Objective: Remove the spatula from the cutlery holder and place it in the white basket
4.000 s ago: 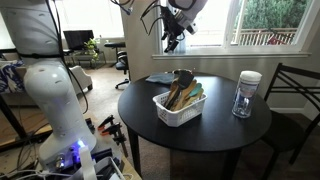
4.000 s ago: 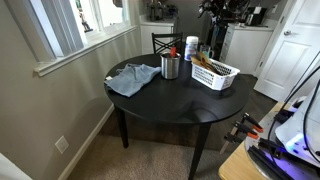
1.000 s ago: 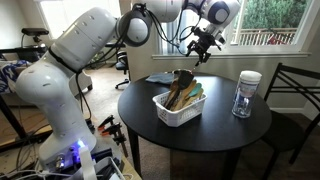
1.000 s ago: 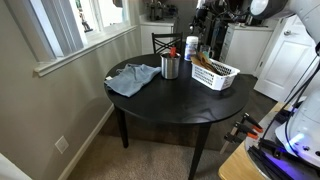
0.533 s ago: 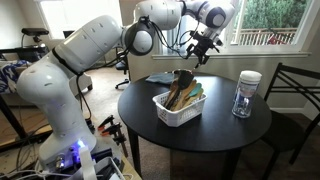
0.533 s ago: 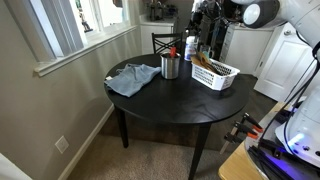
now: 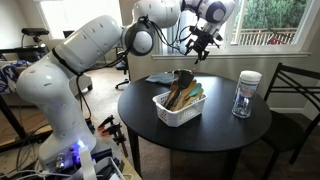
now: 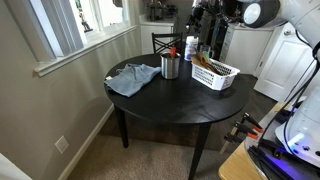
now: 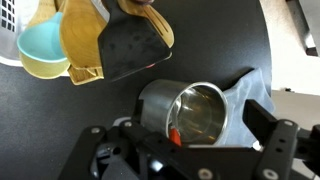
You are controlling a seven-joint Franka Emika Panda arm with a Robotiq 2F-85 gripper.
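spatula (image 9: 175,134): red handle tip, by my read, standing in the cutlery holder (image 9: 195,112) directly under the jaws | gripper (image 9: 185,155): jaws spread wide, empty | white basket (image 7: 178,108): off to one side of the jaws | progress: nothing done, grasp, lift and drop all ahead | views: only the wrist view looks down into the holder, while an exterior view shows the jaws high above the tabletop (image 7: 220,135)

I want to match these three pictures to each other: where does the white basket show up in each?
Exterior view: the white basket sits near the picture's centre, full of utensils.
Exterior view: the white basket is right of centre, in the upper half.
Wrist view: only a corner of it shows, at the top left edge.
Shared landmark: the blue cloth.
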